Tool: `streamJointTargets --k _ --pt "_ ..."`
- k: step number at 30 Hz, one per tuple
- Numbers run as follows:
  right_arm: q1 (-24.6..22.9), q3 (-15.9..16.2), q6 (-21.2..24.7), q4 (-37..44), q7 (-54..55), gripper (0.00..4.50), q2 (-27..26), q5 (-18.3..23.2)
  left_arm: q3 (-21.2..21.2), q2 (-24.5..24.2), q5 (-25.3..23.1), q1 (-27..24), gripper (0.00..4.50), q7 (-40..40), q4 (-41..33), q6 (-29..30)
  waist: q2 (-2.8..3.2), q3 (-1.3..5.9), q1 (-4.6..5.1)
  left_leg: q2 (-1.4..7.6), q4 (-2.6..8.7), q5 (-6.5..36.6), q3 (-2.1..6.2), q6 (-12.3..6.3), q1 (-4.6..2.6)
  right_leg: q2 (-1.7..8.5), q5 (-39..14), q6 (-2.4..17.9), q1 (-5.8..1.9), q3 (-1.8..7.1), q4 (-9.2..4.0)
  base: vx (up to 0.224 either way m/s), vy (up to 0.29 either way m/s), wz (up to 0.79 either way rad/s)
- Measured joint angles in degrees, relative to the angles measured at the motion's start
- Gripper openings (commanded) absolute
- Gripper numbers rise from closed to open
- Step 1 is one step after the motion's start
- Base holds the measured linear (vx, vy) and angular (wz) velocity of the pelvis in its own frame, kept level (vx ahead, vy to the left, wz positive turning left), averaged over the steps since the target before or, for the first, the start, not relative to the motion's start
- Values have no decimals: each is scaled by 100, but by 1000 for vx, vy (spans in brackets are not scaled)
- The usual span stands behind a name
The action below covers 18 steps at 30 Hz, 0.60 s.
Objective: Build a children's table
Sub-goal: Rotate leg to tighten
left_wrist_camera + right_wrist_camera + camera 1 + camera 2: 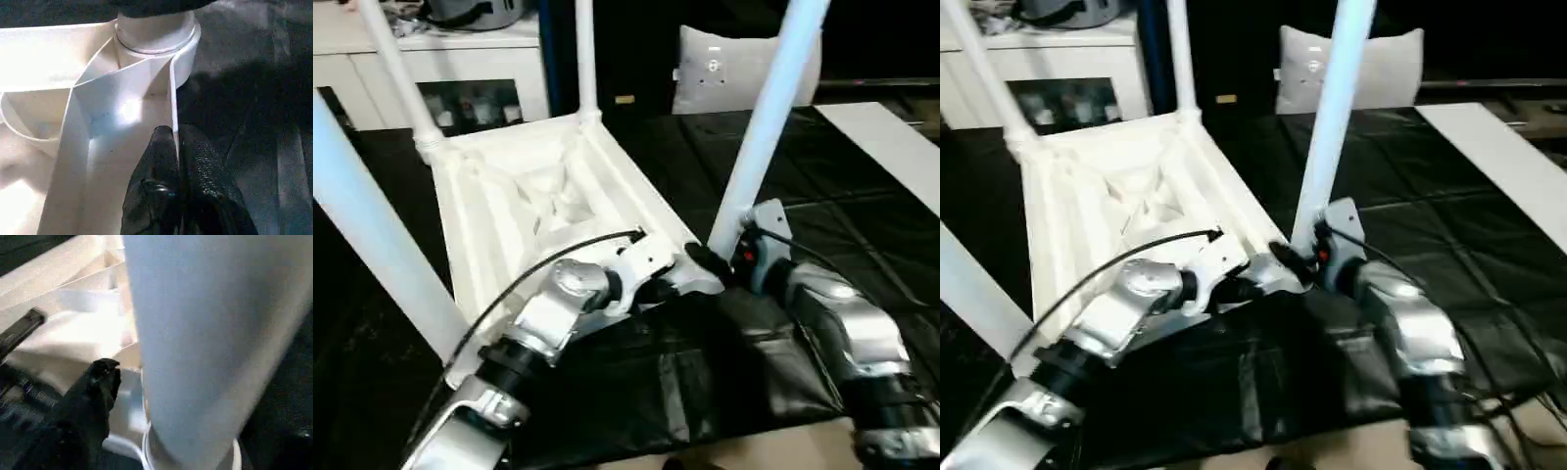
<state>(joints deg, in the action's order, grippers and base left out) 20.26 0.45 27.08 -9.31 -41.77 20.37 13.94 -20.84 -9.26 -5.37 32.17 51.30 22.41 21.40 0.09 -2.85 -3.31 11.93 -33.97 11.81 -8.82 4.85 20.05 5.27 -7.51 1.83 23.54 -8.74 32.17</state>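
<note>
The white tabletop [524, 186] lies upside down on black cloth, ribbed underside up, with white legs standing in its corner sockets. My left gripper [177, 142] is shut on the thin rim wall [172, 98] just short of the near right socket [156, 36]. My right gripper [736, 245] sits at the base of the near right leg [769, 117]. One black finger [105, 374] stands a little off the leg [205, 333], and the jaws are open beside it. The other finger is in view, clear of the leg.
Three more legs rise at the far left [401, 78], far right [585, 59] and near left [372, 235]. A white cabinet with glass doors [460, 98] stands behind, a white cushion [724, 69] at the back, and a white board [891, 147] to the right.
</note>
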Motion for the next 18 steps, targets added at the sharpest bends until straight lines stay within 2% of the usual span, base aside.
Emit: streamJointTargets --k 4,8,12,16,18 --pt "-137 27 -37 163 -901 422 635 152 -108 -426 45 -10 0 543 17 -449 1 -1 -73 -7 -9 -2 -5 5 1 6 0 0 -2 16 0 0 0 0" --pt "-238 151 -45 265 -1543 442 1014 279 -165 -740 93 -9 0 1003 90 -879 1 -1 -152 -7 -15 5 -6 15 -7 6 0 0 -11 17 0 0 0 0" --pt "-249 337 -179 267 -2214 442 1461 302 -313 -1124 125 -8 0 1589 159 -1444 2 0 -225 -6 -17 15 -6 33 -7 9 0 0 -18 18 0 0 0 0" --pt "-250 502 -335 267 -2786 442 1638 327 -435 -1405 132 0 0 2103 159 -1851 1 0 -279 -4 -19 15 -6 35 -8 9 0 0 -25 18 1 0 0 0" --pt "-249 556 -360 267 -2940 408 1647 353 -480 -1446 144 10 0 2251 159 -1960 1 0 -318 -5 -19 15 -6 35 -8 10 0 0 -26 18 1 0 0 0"
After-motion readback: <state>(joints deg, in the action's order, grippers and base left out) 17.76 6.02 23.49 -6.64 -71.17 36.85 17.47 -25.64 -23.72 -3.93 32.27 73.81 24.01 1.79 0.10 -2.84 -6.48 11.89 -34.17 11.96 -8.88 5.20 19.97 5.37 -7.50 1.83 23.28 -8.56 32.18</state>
